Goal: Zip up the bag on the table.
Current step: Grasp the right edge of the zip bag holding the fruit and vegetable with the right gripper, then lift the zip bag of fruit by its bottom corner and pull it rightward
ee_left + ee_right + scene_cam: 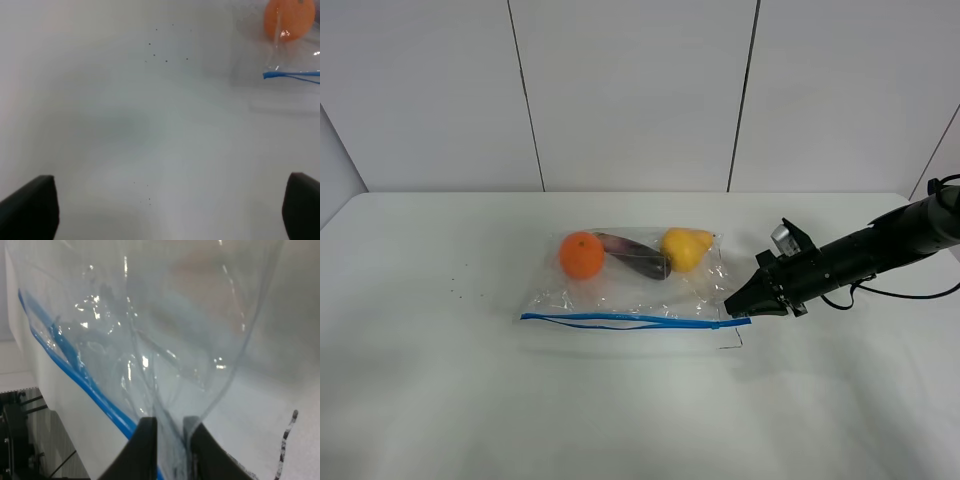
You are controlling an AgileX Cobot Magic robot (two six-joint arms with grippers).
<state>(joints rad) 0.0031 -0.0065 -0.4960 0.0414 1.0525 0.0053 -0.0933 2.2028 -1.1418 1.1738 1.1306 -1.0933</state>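
The right arm [880, 245] reaches in low from the right edge of the table [440, 400], stretched almost flat. The right gripper [735, 308] sits at the right end of the bag [620, 295], just by the end of the blue zipper strip [620, 320].

The left arm does not show in the high view. Only its wrist camera shows the left gripper [167, 200]: the two dark fingertips [30, 207] stand far apart with nothing between them, above bare table some way off the bag's left end. That view catches only a corner of the bag, with the orange fruit [290, 20] and the tip of the zipper strip. It also shows a scatter of dark specks [165, 60] on the tabletop.

The right wrist view gives what the high camera cannot. The jaws are pinched nearly together on a fold of the clear film, which rises creased and shiny from between them, with the blue strip running alongside.

The bag lies flat near the middle of the table, zipper edge toward the front. Its two blue lines part slightly along the middle. Inside, at the far edge, lie the orange fruit, a purple vegetable [635, 256] and a yellow fruit [685, 248] in a row.
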